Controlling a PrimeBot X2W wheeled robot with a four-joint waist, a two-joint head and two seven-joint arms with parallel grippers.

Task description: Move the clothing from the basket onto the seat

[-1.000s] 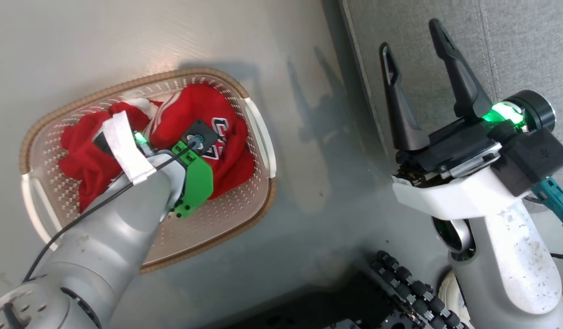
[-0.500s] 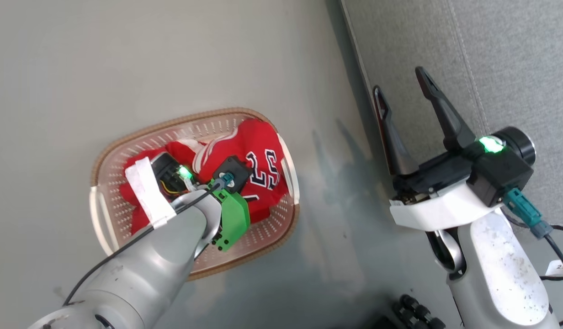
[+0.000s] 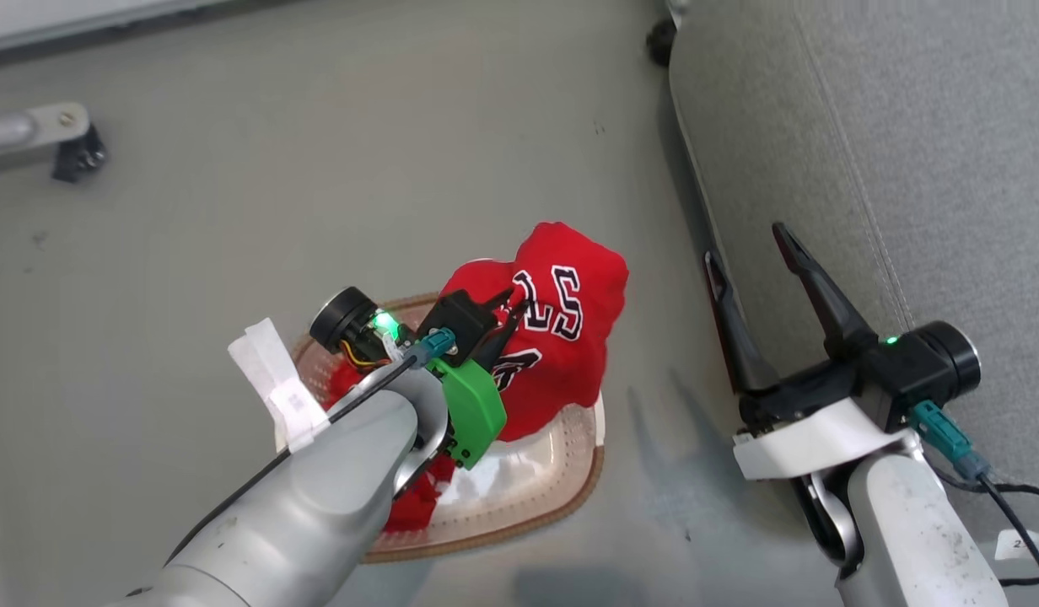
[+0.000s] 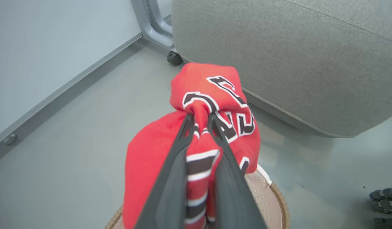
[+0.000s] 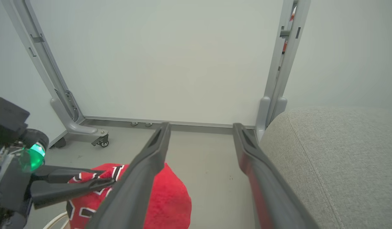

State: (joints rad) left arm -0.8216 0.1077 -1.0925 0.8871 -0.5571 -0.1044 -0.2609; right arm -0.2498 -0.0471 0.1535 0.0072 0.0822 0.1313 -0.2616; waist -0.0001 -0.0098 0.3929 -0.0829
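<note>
Left end effector (image 4: 200,118) is now lifting the pinched, crumpled red jersey (image 3: 580,362) above the perforated basket (image 3: 536,482); right end effector (image 3: 745,243) is gaping.

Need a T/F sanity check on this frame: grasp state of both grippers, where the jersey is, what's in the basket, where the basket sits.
1. The left gripper is shut on the jersey. True.
2. The right gripper grips a garment. False: it is open and holds nothing.
3. The jersey lies on the seat. False: it hangs from the left gripper over the basket, apart from the seat.
4. Some red fabric lies in the basket. True.
5. The basket stands on the seat. False: it stands on the floor beside the seat.
</note>
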